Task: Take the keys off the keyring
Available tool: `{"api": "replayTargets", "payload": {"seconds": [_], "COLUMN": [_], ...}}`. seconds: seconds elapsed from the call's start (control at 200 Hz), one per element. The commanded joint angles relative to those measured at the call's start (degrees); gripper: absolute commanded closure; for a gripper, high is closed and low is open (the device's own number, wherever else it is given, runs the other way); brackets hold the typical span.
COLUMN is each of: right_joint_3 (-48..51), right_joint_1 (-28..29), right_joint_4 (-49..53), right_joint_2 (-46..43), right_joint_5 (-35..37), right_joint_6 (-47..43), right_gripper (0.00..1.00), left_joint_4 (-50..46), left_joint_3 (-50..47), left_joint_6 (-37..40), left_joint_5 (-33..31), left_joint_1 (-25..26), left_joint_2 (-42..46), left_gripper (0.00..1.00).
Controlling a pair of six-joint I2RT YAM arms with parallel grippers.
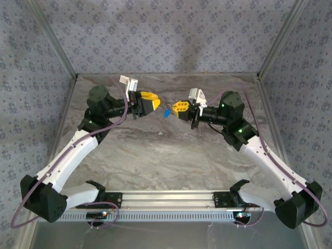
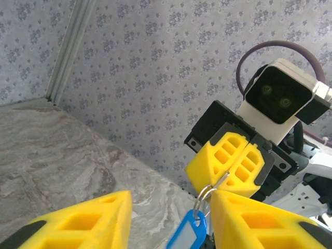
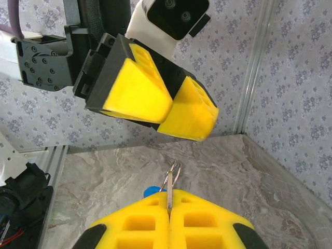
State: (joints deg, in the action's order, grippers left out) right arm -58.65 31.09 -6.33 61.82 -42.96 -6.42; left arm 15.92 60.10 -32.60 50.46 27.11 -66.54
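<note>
Right pincer [image 3: 168, 203] clamps keyring [image 3: 171, 174] above desk [image 1: 166, 150]; left pincer [image 2: 171, 194] parted; blue tag [image 2: 188, 236] hangs between them

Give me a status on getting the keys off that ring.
Done: the keyring is held up off the table, pinched in the right gripper's shut jaws. In hand: the left gripper has its jaws apart, short of the blue tag, not gripping it. Left: the tag hangs from the ring, so nothing looks separated yet.
</note>
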Motion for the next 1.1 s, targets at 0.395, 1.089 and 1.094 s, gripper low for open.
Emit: {"api": "replayTargets", "payload": {"seconds": [0.395,1.089,1.094], "right_joint_3": [-2.1,-1.5,-1.5], "right_joint_1": [0.2,-0.5,-0.5], "right_joint_4": [0.3,0.1,0.0], "right_joint_2": [0.7,-0.2,-0.2], "right_joint_5": [-3.0,-1.9,-1.8], "right_joint_6": [1.2,1.1,1.1], "right_gripper": [1.00,1.00,1.00], "left_joint_4": [-4.9,-5.3,-5.2], "left_joint_3": [6.5,6.3,6.3], "left_joint_6": [4.4,4.9,4.8], "left_joint_5": [7.1,7.1,7.0], "left_joint_1": [3.9,4.8,4.8], "left_joint_2": [-3.8,-3.5,-3.5], "left_gripper": [0.47,1.00,1.00]}}
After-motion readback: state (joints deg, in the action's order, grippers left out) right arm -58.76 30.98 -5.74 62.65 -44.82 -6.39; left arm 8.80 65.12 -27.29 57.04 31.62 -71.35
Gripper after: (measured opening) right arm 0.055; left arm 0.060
